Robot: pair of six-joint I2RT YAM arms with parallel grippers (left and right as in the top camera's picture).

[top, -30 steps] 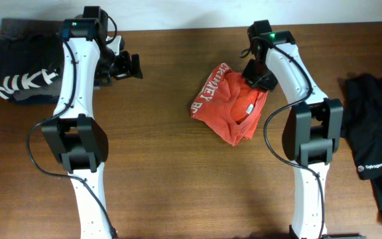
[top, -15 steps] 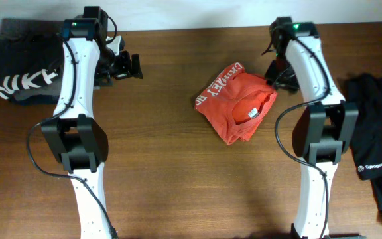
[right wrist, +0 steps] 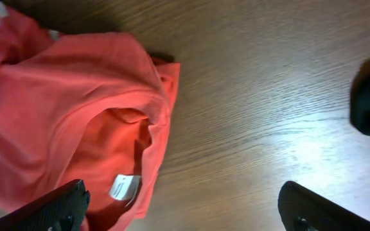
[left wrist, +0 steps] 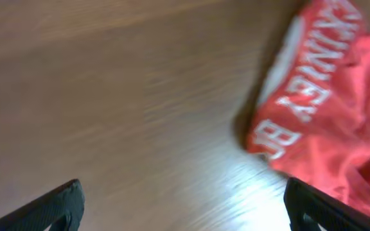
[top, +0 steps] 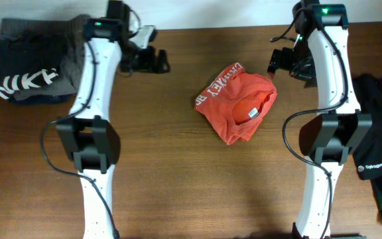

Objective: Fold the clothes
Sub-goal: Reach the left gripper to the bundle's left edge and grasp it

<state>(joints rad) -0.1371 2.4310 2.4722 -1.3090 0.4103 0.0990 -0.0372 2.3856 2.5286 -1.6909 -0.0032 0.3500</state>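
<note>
Two arms over desk (top: 171, 166) | crumpled red-orange shirt (top: 236, 103) with white lettering lies mid-desk between them, touched by neither | left fingers (left wrist: 60, 204) spread wide, empty, near shirt's lettered edge | right fingers (right wrist: 60, 204) spread wide, empty, near collar side, neck label (right wrist: 122, 187) showing

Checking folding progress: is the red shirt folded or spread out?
Neither, bunched: the red shirt lies in a rumpled heap, collar and label showing, edges uneven.
</note>
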